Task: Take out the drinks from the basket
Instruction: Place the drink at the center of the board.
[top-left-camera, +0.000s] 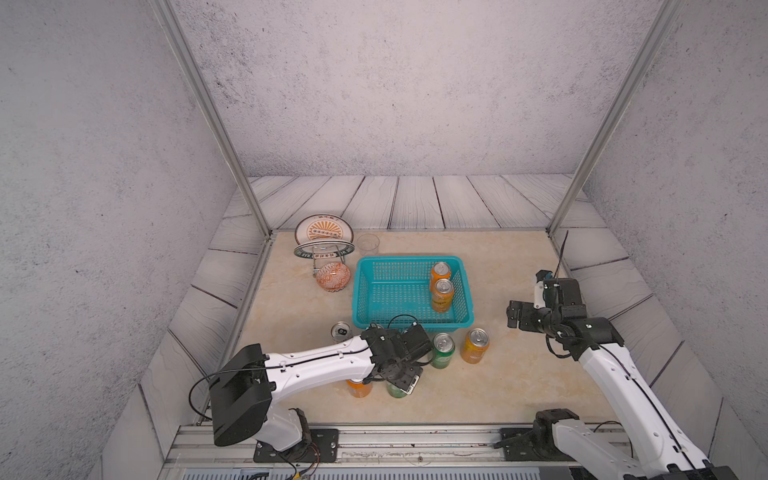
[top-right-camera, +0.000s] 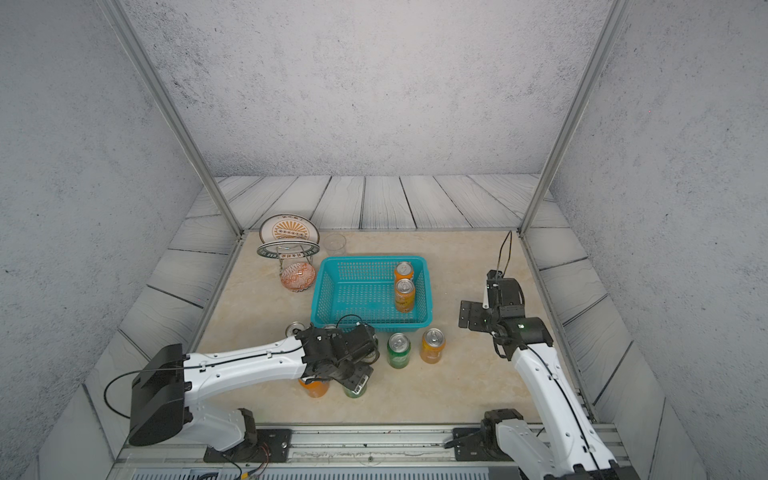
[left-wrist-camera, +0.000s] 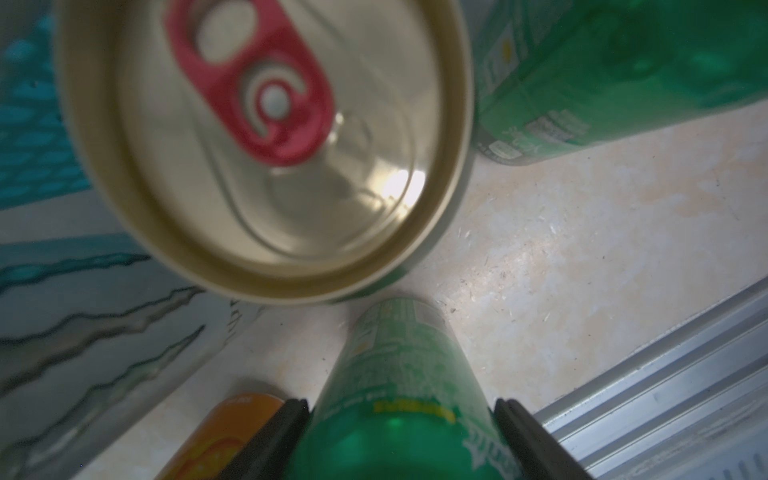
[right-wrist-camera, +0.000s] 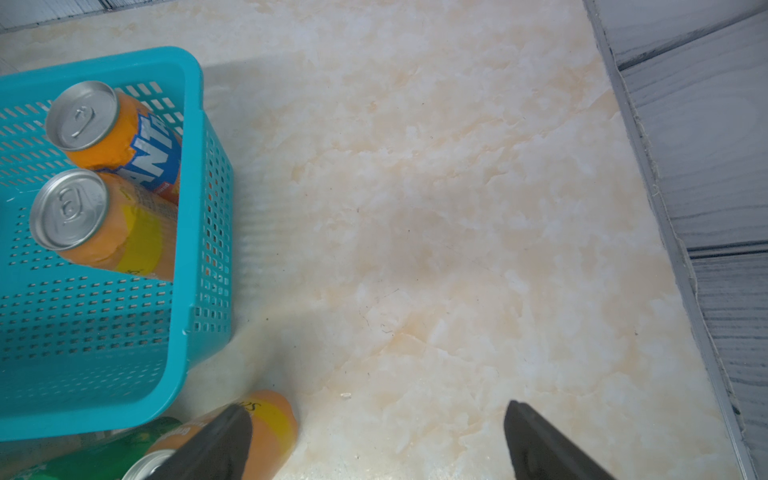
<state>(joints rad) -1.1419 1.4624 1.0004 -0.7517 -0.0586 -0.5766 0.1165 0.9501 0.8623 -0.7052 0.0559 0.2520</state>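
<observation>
Currently the basket (top-left-camera: 395, 291) sits mid-surface with two drinks in it: rear orange can (top-left-camera: 440, 271) and forward orange can (top-left-camera: 442, 296). Both are upright and close together along its right wall.

Left jaws are low over the surface (top-left-camera: 498, 386), in front of the basket's near left corner. They straddle an upright gripped-side green can (left-wrist-camera: 399, 395) whose base is on the surface. The left wrist view shows a finger close on each side of it. Cannot tell whether they press it or stand just clear.

An orange can under the wrist (top-left-camera: 360, 387) stands just beside that green can, partly hidden in both top views. The gold-topped can (left-wrist-camera: 266, 145), with a red tab, is blurred and very near the left wrist camera. A silver can (top-left-camera: 341, 332) shows its top beyond the left arm (top-left-camera: 316, 361).

The front green can (top-left-camera: 443, 351) and front orange can (top-left-camera: 475, 345) stand upright just outside the basket's near wall, side by side and not touching.

Right jaws are spread wide with nothing between them. They are held over the surface to the right of the basket.

A plate rack (top-left-camera: 324, 243) and a clear cup (top-left-camera: 368, 243) stand behind the basket's far left corner.
</observation>
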